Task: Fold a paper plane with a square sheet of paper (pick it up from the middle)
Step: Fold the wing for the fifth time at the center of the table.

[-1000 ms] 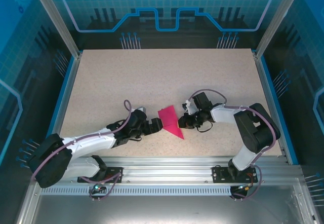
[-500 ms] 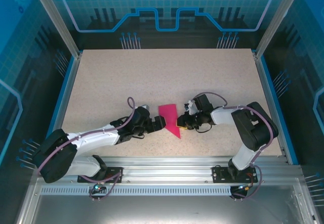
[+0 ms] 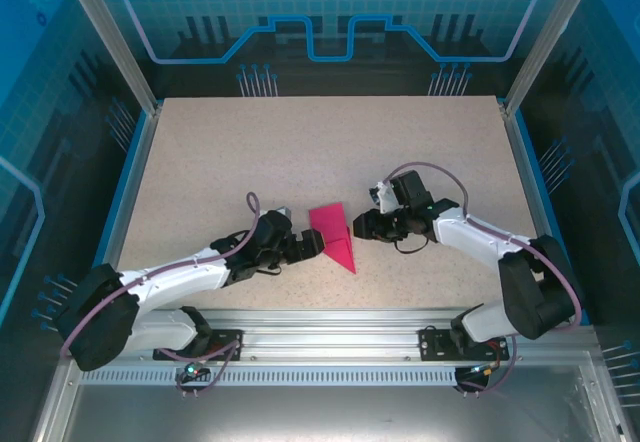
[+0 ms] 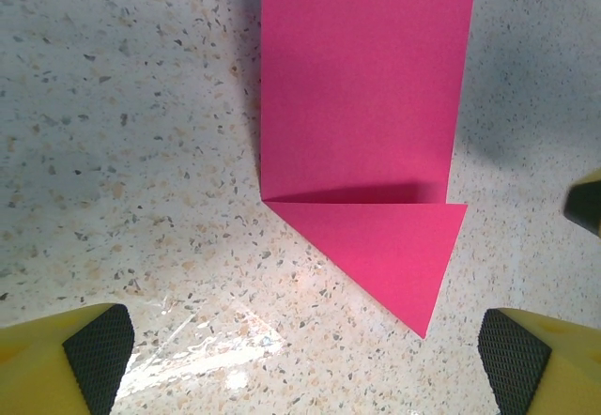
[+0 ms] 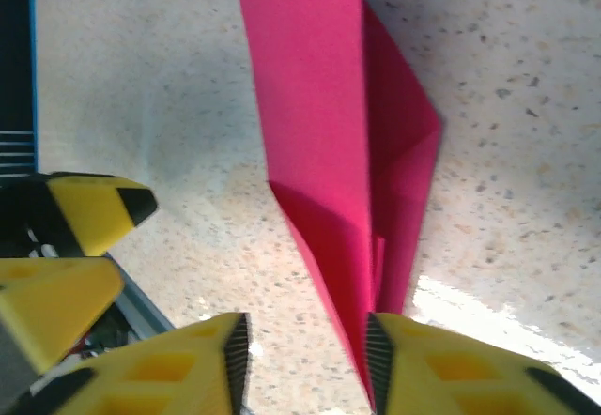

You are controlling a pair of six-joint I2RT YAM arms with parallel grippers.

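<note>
Folded pink paper (image 3: 335, 237) down on the speckled counter (image 3: 300, 152), my left fingers (image 4: 94, 354) spread wide, its pointed tip just ahead between them, untouched, my right fingers (image 5: 192, 368) apart too, both pads clear of its raised edge

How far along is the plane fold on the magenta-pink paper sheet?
Partway. Done: the magenta-pink paper sheet is creased, with a triangular pointed end. In hand: nothing gripped; the left gripper and right gripper are open either side of it, one layer standing up beside a right finger. Left: it is not yet a slim dart with two narrow wings.
</note>
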